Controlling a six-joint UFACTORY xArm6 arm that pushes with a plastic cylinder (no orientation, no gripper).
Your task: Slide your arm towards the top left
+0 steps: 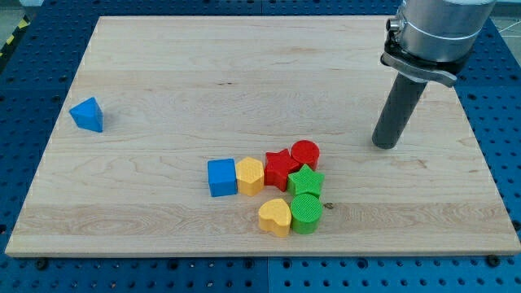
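My tip rests on the wooden board at the view's right, to the right of and slightly above a cluster of blocks. The cluster holds a blue cube, a yellow hexagon, a red star, a red cylinder, a green star, a green cylinder and a yellow heart. The red cylinder is the nearest to the tip, with a clear gap between them. A blue triangular block lies alone at the view's left.
The board lies on a blue perforated table. The arm's silver body rises above the rod at the view's top right.
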